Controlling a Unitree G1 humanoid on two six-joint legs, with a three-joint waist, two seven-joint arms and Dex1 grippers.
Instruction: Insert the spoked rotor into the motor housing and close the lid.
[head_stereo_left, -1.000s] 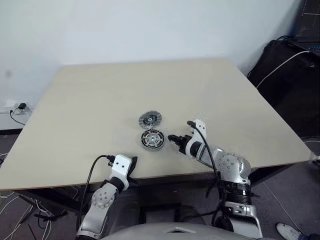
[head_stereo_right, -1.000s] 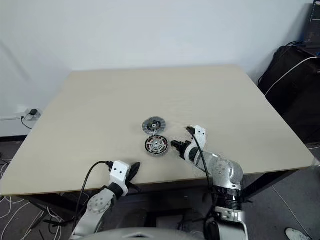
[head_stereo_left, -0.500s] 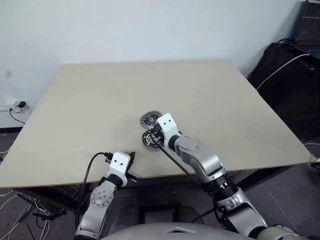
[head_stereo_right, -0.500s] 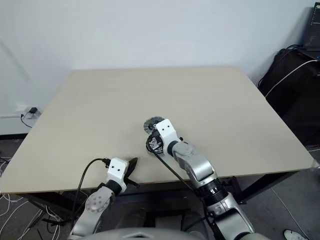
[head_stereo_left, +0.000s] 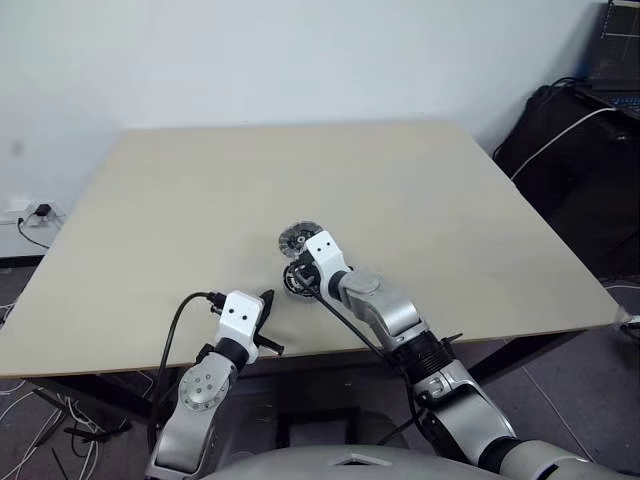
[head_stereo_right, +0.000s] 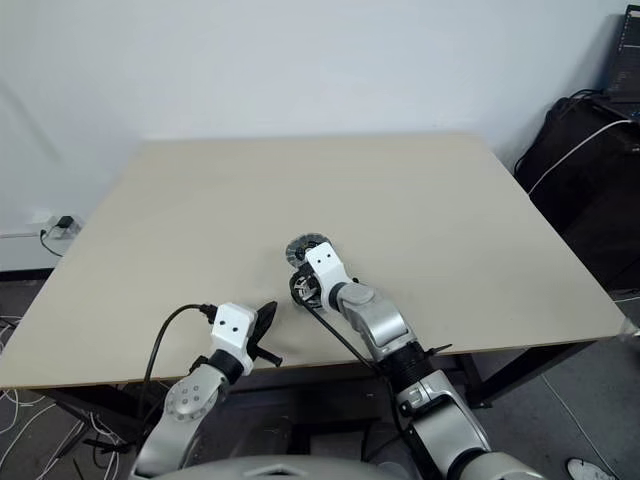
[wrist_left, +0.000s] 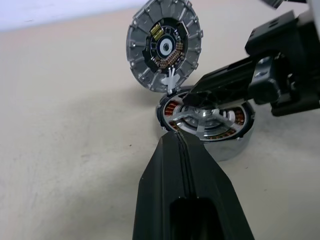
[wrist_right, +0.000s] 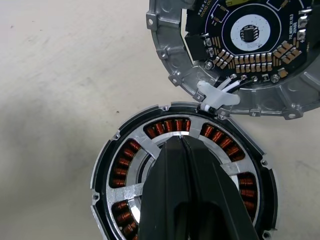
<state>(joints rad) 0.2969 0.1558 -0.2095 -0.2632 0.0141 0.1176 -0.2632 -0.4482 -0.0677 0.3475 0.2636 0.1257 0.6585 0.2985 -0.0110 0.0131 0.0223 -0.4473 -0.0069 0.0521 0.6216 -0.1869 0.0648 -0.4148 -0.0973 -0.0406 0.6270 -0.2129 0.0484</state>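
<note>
Already the rotor (wrist_right: 150, 187) sits inside the housing (wrist_right: 107, 172), silvery spokes over the copper windings, near the desk's (head_stereo_left: 420, 190) front edge. The right gripper (wrist_right: 181, 145), fingers pressed together and holding nothing, rests its tip over the rotor's middle; seating looks like the step in hand. Press straight down on the hub, not a spoke, so the rotor settles level. The lid (wrist_left: 164, 46) lies open just beyond the housing, joined by a pale connector, circuit board up; swing it over only once the rotor is flush. The left gripper (wrist_left: 176, 141), also closed and empty, points at the housing. Wrist views reveal spokes, windings and board; head views give just two small discs.
</note>
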